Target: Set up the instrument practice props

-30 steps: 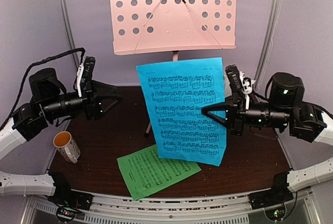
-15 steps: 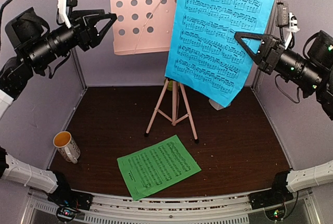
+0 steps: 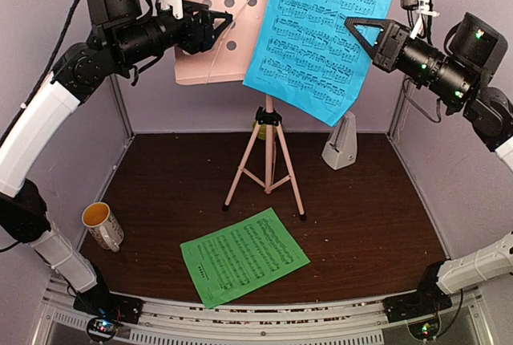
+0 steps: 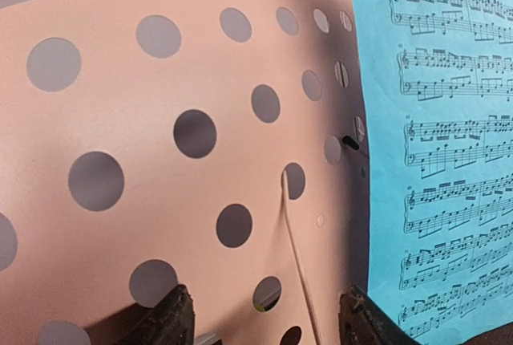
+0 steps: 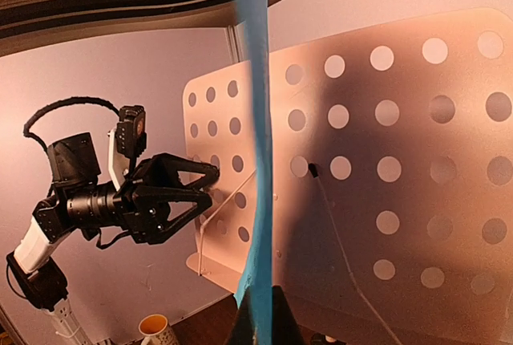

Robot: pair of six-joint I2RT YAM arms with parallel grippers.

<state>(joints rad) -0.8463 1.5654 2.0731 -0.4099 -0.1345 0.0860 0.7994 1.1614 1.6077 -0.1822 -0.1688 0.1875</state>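
1. Right, the right jaws are clenched on the blue sheet [image 3: 321, 32], pinching its 3 o'clock edge and holding it high in front of the pink stand [image 3: 228, 60], over the plate's right half.
2. The sheet hangs tilted, its lower corner drooping below the stand's ledge. It isn't seated there, I'd say.
3. The left jaws are released, spread at the plate's 9 o'clock side with the thin wire clip [image 4: 295, 257] between the tips. I cannot tell whether they touch the plate.
4. The green sheet [image 3: 243, 257] lies flat on the bench [image 3: 377, 217] at 6 o'clock from the tripod [image 3: 267, 160], and the metronome [image 3: 341, 143] stands at 3 o'clock.
5. Danger one: the paper is limp and gripped by one edge, so if it's let go crooked it slides off the ledge.
6. Danger two: the stand looks top-heavy on thin legs, and a shove from either arm could topple it.
7. Danger three: the wire clip could snag and crease the sheet.
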